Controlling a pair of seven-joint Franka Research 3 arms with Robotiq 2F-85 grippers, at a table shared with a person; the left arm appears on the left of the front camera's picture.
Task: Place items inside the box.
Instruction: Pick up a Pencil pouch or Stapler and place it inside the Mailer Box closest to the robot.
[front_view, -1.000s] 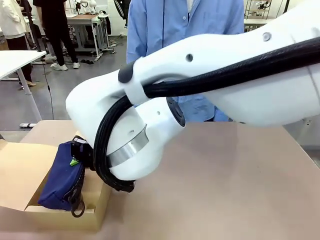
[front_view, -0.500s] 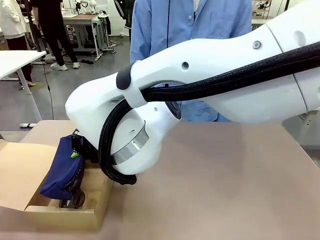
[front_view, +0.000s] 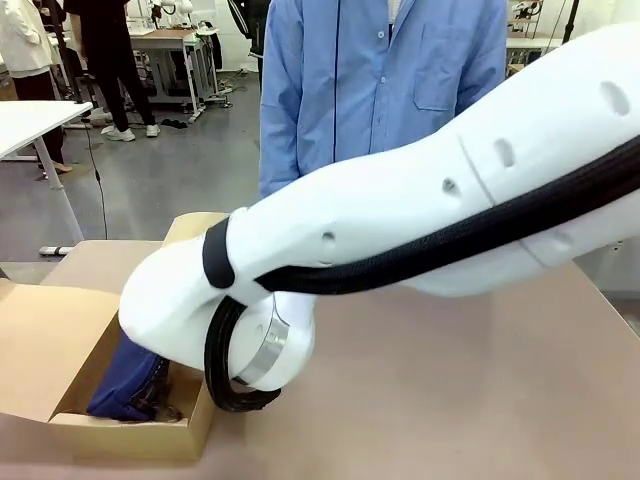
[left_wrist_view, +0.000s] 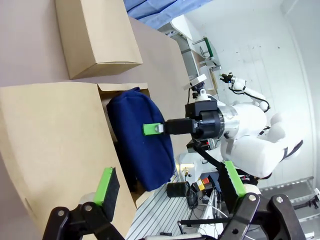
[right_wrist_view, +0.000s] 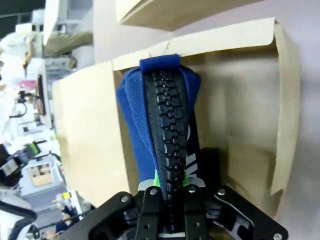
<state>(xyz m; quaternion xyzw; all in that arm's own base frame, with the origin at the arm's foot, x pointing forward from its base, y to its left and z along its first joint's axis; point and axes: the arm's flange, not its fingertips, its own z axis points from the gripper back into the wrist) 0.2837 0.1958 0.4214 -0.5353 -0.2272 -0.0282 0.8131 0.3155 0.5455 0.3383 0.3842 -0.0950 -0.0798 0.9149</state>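
Right hand (right_wrist_view: 171, 176) clamped on zip edge of navy fabric zip pencil case (front_view: 125, 385). Case down inside open brown cardboard box (front_view: 130, 437), near-left part of tan desk (front_view: 450, 400). Can't tell if case sits on box floor. Left hand (left_wrist_view: 170, 182) spread wide, empty, apart from box. Person in blue shirt (front_view: 380, 80) at far side.

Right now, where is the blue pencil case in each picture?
Front view: pencil case bottom left, in the box, under the white arm.
Left wrist view: middle, in the box.
Right wrist view: centre, zip facing the camera, pinched by the jaws.
Shared landmark: the cardboard box around it.
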